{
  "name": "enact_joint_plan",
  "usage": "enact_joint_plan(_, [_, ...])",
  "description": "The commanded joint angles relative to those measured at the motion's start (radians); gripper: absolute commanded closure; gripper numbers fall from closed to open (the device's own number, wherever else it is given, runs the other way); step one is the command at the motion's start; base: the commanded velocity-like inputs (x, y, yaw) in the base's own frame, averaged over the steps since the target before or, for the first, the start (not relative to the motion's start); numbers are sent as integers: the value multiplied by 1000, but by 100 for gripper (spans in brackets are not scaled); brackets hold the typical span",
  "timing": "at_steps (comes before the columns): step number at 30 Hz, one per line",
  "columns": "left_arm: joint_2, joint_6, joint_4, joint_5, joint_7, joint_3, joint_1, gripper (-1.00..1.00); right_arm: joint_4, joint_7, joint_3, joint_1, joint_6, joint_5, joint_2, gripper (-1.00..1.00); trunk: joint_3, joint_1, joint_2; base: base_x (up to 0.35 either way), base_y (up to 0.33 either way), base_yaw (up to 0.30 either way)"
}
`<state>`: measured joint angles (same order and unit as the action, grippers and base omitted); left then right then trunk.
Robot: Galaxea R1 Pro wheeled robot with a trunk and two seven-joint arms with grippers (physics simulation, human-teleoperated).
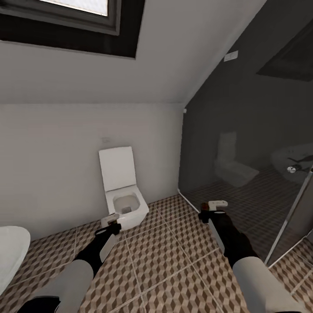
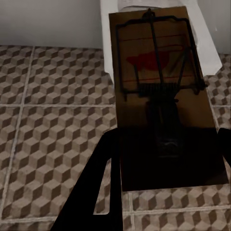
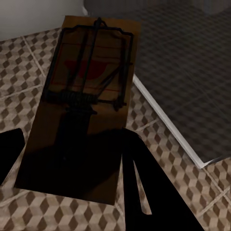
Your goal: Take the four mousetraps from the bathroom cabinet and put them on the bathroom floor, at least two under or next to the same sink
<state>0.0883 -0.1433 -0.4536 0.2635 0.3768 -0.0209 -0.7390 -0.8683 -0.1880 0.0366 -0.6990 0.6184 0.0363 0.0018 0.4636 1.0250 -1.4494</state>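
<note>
I hold two mousetraps above the bathroom floor (image 1: 174,261), one in each hand. My left gripper (image 1: 111,226) is shut on a mousetrap (image 2: 159,96), a brown wooden slab with a dark wire spring and a red spot. It juts forward between the black fingers (image 2: 91,192) toward the toilet. My right gripper (image 1: 214,211) is shut on another mousetrap (image 3: 86,106) of the same look, which hangs near the foot of the glass partition. In the head view both traps show as pale slabs at the gripper tips (image 1: 109,218) (image 1: 217,203).
A white toilet (image 1: 124,195) with its lid up stands against the wall straight ahead. A dark glass shower partition (image 1: 243,152) with a white floor rail closes off the right side. A rounded white fixture edge (image 1: 8,256) shows at the lower left. Patterned tiles lie open between my arms.
</note>
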Motion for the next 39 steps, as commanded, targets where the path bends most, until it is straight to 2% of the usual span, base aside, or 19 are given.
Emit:
enact_joint_plan(1, [1, -5, -2, 2, 2, -2, 0, 100, -1, -1, 2, 0, 6, 0, 0, 100, 1, 0, -1, 0, 0, 300])
enact_joint_plan(23, [1, -5, -1, 2, 2, -2, 0, 100, 0, -1, 2, 0, 6, 0, 0, 100, 1, 0, -1, 0, 0, 297])
enact_joint_plan(32, [1, -5, -1, 2, 2, -2, 0, 100, -1, -1, 2, 0, 10, -7, 0, 100, 1, 0, -1, 0, 0, 84])
enact_joint_plan(39, [0, -5, 0, 2, 2, -2, 0, 100, 0, -1, 2, 0, 9, -4, 0, 100, 1, 0, -1, 0, 0, 223])
